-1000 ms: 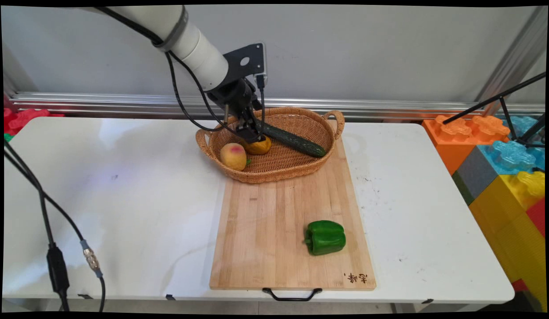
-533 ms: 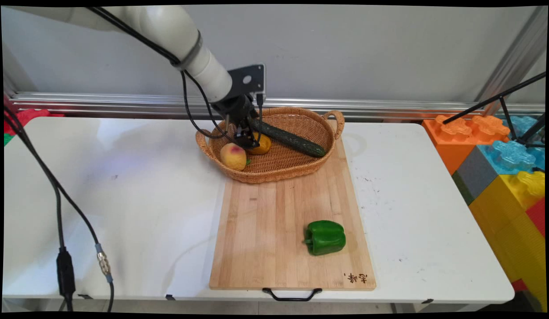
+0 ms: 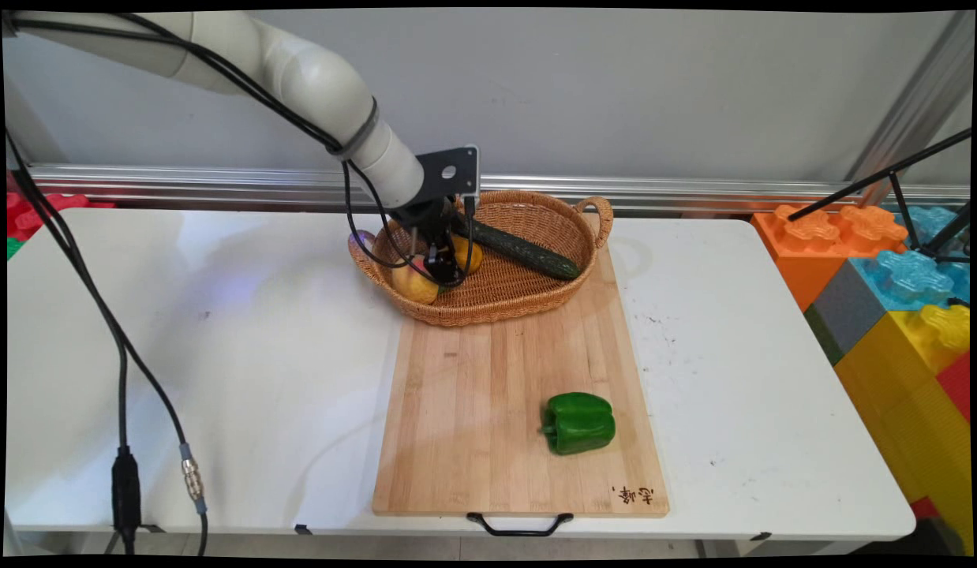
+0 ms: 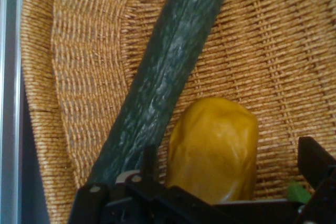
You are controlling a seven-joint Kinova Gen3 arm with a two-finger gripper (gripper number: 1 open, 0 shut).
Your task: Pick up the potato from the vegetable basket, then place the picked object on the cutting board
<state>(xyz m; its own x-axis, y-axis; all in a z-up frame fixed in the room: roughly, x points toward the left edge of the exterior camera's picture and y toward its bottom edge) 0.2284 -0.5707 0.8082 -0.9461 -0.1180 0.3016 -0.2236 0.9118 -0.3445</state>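
On the far left of the main view, red blocks sit beyond the white surface, and black cables hang down over its near left corner. The arm reaches down from the upper left into a wicker basket that stands partly on the far end of a wooden cutting board.

Inside the basket, a peach lies at the left, partly covered by the arm's wrist and cables. Just to its right the claw is lowered around a yellow-orange fruit. A dark cucumber lies diagonally across the basket floor from behind the wrist toward the right rim.

The main view does not show how the fingers stand; the wrist and cables hide them. The hand view does: the claw is open wide, one finger on the fruit's cucumber side and the other finger well clear on the opposite side, with the yellow-orange fruit between them and not gripped. This view also shows the cucumber touching or just beside the fruit, over the basket weave.

Further right, a green bell pepper lies on the near part of the board, well apart from the basket. Large coloured blocks stand off the surface's right end.
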